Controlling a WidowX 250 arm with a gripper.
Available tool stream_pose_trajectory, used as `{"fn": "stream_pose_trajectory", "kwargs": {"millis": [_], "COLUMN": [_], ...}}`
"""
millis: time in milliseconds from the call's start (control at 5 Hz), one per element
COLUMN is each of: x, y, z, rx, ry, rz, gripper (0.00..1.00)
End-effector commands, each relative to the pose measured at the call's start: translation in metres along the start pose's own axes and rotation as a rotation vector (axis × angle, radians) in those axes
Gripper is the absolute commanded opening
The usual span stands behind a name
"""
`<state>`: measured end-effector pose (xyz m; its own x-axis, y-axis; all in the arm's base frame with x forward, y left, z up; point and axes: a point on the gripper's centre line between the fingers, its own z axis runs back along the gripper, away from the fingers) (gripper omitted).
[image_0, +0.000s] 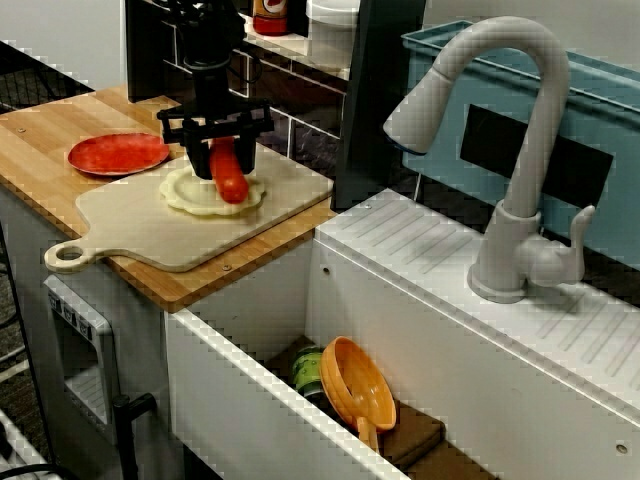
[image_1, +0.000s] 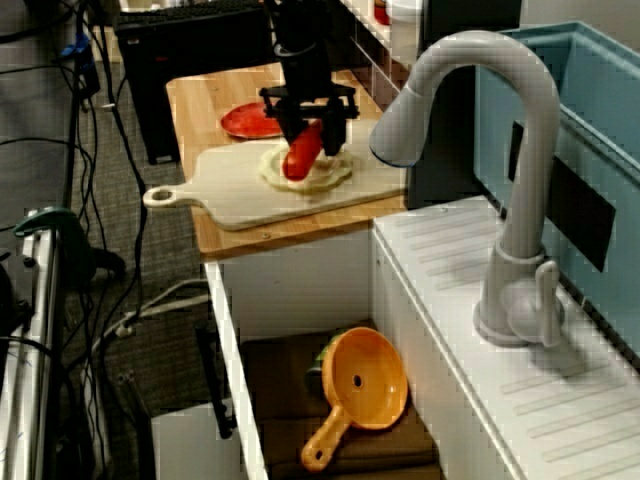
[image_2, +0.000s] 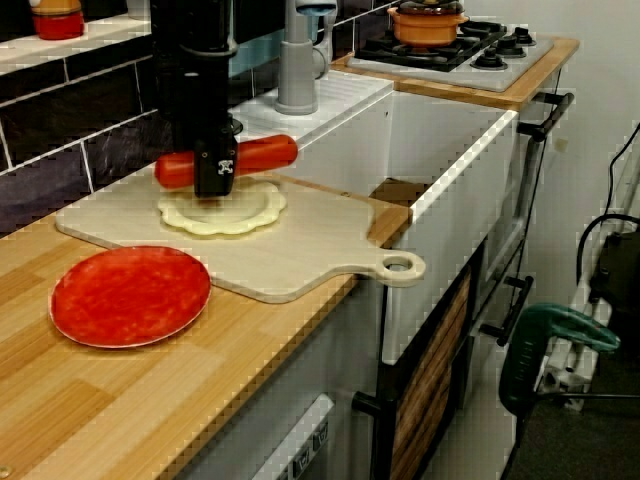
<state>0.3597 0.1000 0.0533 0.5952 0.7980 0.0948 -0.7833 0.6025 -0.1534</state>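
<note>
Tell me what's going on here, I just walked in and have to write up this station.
One robot arm is at a toy kitchen counter. Its gripper is shut on a red sausage, gripped near its middle and held just over a pale round of dough. Whether the sausage touches the dough cannot be told. The dough lies on a board on the wooden counter, with an empty red plate beside it. An orange scoop lies in the sink.

Wooden counter (image_0: 40, 140), white sink (image_0: 230, 380), grey faucet (image_0: 528, 160), dark tiled wall (image_2: 60, 120)
</note>
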Motion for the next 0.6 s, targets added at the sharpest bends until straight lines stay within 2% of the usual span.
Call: {"fn": "stream_pose_trajectory", "kwargs": {"millis": [0,400], "x": [0.0154,0.0218], "y": [-0.0099,-0.0005], "z": [0.0075,0.0108], "rx": [-0.032,-0.013], "ry": [-0.085,-0.089], "rz": [-0.043,-0.065], "gripper": [0.00,0.00]}}
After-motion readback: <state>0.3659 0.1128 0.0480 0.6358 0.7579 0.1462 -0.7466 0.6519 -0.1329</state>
